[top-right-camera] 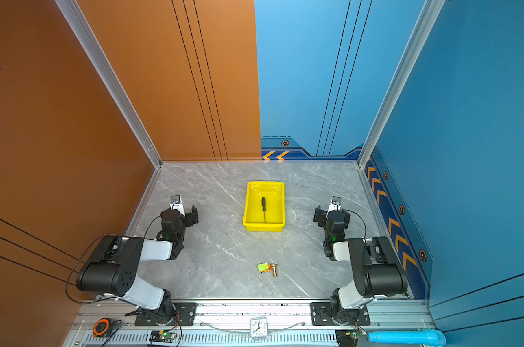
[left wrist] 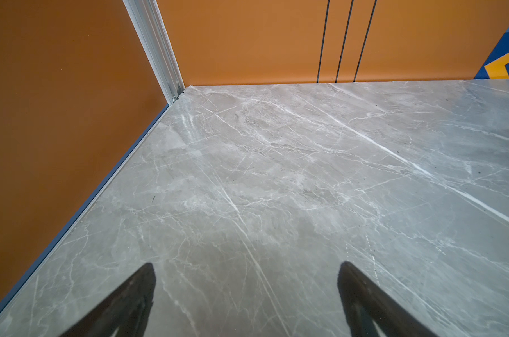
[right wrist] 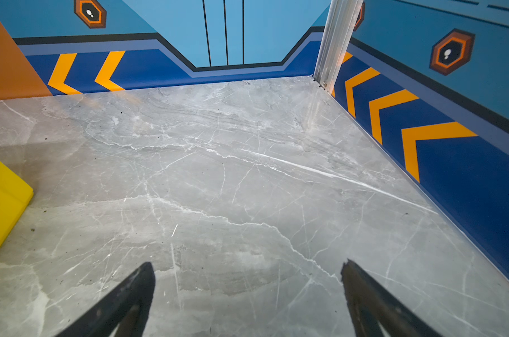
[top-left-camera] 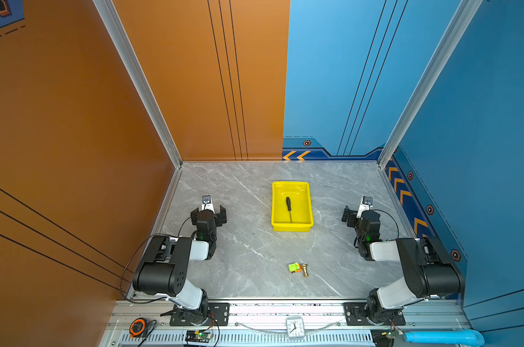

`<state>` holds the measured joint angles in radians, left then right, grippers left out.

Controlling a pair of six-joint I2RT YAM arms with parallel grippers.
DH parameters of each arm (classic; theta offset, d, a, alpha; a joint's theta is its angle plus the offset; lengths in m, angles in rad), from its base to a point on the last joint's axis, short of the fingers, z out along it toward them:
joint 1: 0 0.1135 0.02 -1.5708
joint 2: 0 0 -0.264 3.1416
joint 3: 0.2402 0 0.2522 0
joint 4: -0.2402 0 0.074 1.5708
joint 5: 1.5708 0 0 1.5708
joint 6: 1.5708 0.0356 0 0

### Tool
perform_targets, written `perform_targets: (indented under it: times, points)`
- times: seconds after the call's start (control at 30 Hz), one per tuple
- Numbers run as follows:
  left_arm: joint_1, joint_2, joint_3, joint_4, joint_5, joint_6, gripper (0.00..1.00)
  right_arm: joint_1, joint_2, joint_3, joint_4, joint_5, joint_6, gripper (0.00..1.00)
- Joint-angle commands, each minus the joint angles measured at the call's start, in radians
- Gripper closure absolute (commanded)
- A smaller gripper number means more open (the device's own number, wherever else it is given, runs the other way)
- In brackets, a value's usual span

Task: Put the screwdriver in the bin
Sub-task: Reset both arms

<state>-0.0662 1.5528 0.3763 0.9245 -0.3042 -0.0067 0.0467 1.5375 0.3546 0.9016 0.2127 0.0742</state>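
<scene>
As both arms sat folded low at either side of the grey marble table [top-left-camera: 239,255], the screwdriver [top-left-camera: 288,208] [top-right-camera: 263,208] lay inside the bin [top-left-camera: 290,229], plain in both top views. It rested flat on the tray's glossy yellow floor, black ribbed handle toward the far wall. Its thin silver shaft pointed at the bin's near wall, the tip close to it. The bin stood toward the back middle of the table, between the two arms and apart from each.

The left gripper [left wrist: 247,265] hung over bare marble near the orange wall. The left wrist view showed its jaws spread wide and holding nothing. The right gripper [right wrist: 249,262] was likewise spread wide and empty above the tabletop. A corner of the bin showed at the edge of the right wrist view, clear of the fingers [right wrist: 136,286].

Nearer the robot's base, a small yellow-green toy car [top-left-camera: 293,267] and a brass fitting [top-left-camera: 305,269] lay just beside each other on the table, well apart from the bin. On the rail in front of the table sat a small white clock [top-left-camera: 295,328] and an orange tape measure [top-left-camera: 137,327].
</scene>
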Motion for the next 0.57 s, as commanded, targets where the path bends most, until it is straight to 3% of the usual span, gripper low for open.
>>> perform_targets:
  times: [0.0,0.53]
  points:
    - [0.000,0.007,-0.007,0.016,0.018,0.008,0.02,0.004,0.009,0.012,0.020,0.015,-0.004,0.00]
    - [0.002,0.010,-0.007,0.017,0.030,0.011,0.02,-0.002,0.010,0.011,0.024,0.004,0.000,0.00]
